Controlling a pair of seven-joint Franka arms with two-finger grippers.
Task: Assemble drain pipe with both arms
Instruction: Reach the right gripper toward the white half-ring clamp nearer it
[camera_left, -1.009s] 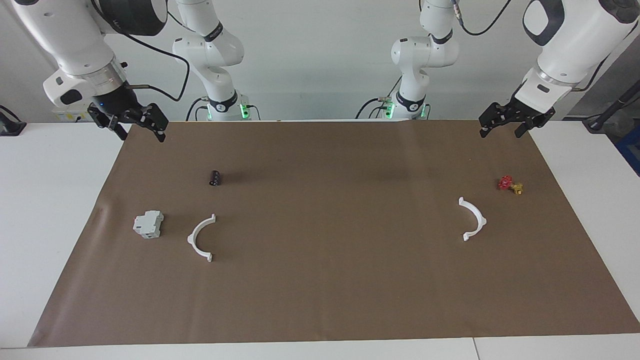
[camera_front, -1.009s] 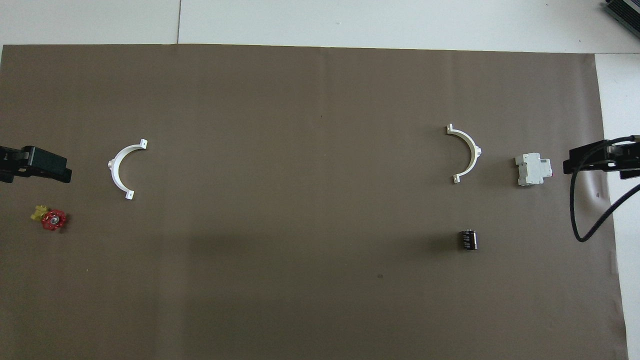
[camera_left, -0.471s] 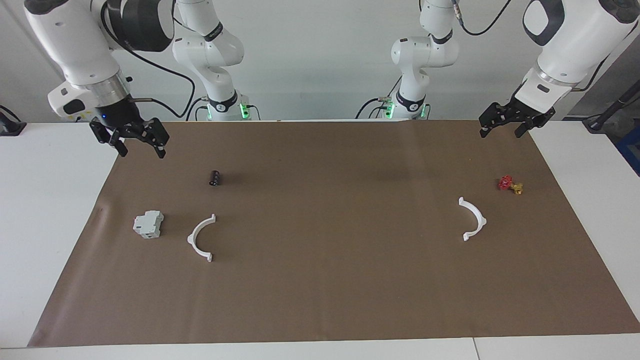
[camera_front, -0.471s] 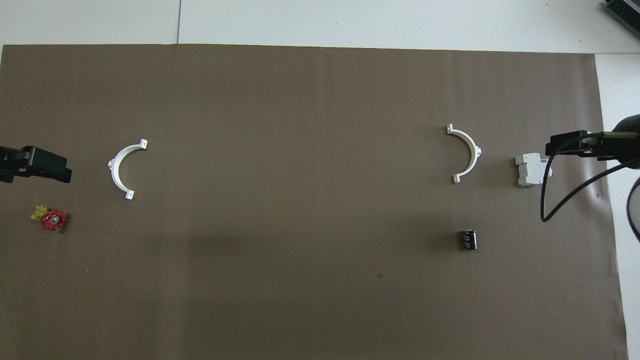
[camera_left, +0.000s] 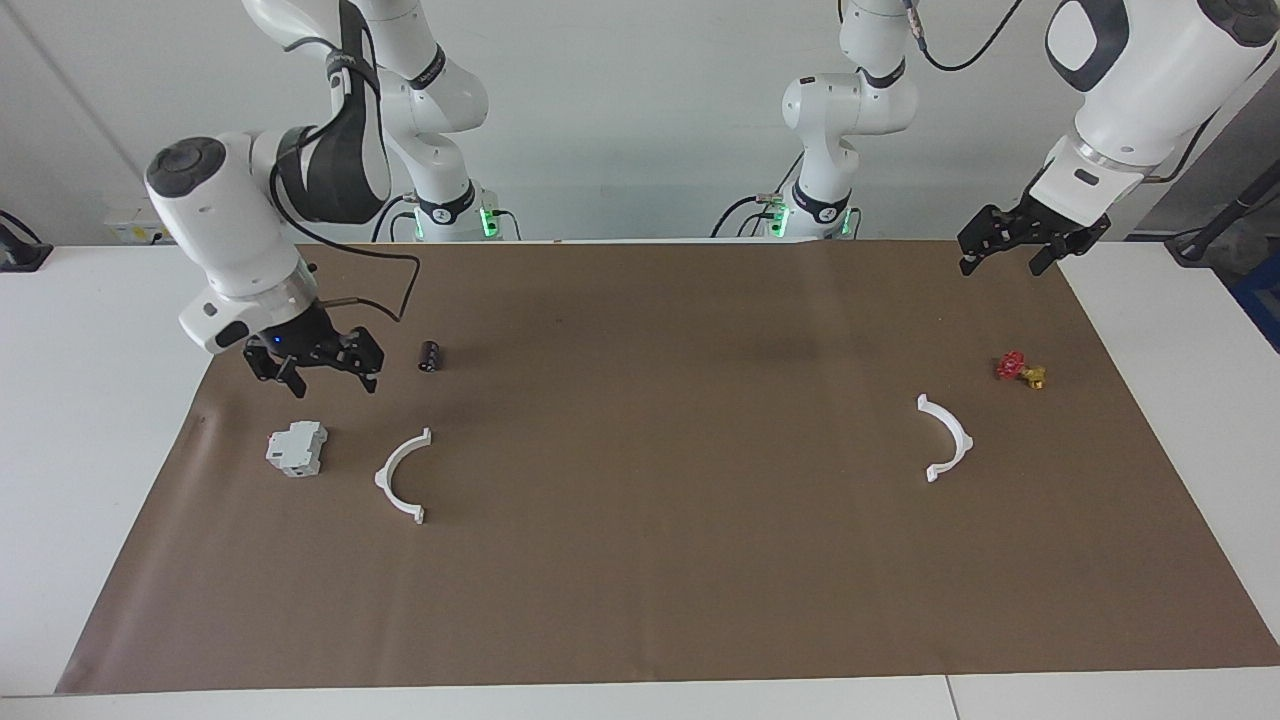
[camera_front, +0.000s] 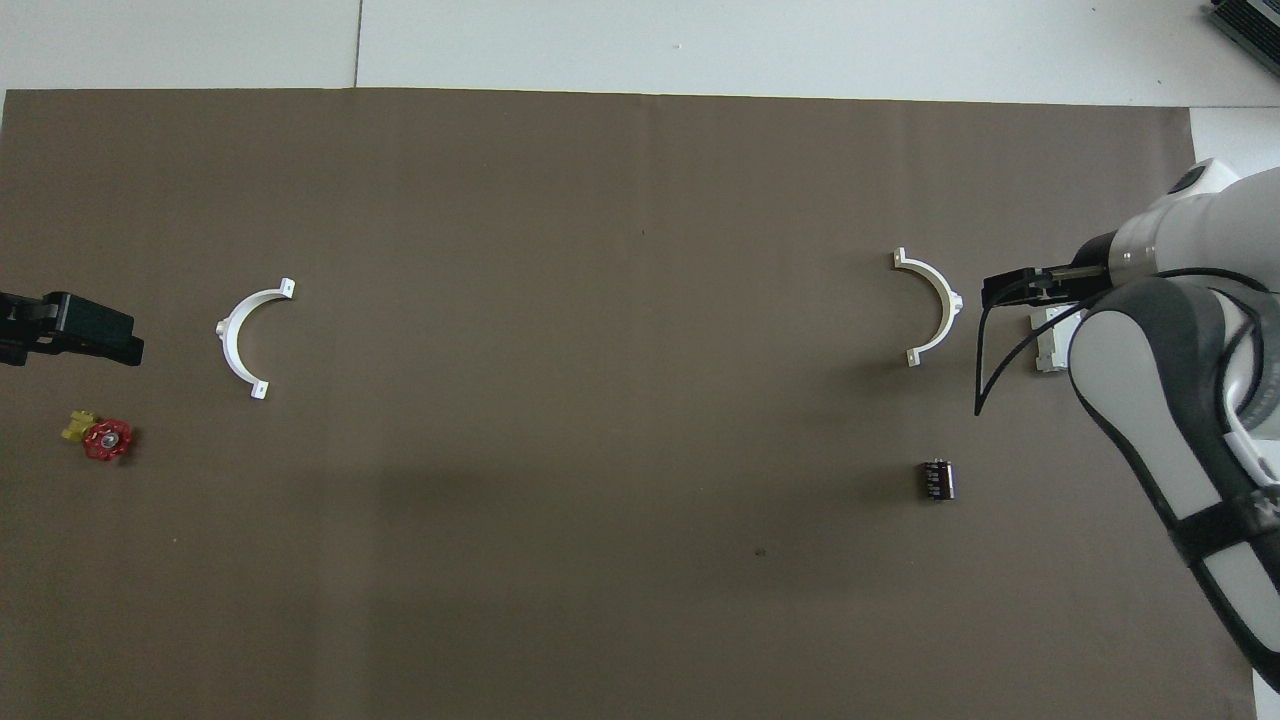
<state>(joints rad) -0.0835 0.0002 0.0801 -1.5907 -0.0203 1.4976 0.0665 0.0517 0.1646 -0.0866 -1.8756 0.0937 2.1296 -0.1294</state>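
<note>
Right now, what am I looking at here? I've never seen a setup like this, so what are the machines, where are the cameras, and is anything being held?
These are two white robot arms at a table, each ending in a black two-finger gripper. One picture faces the robots from across the table; the other looks down from above their end.

On the brown paper lie two white half-rings, which go together into one ring: one half-ring toward the right arm's end, the other half-ring toward the left arm's end. There are also a grey-white block, a small black cylinder and a red and gold piece.

Nothing is held. The right gripper hangs open over the paper near the block. The left gripper, also open, waits over the paper's corner.
</note>
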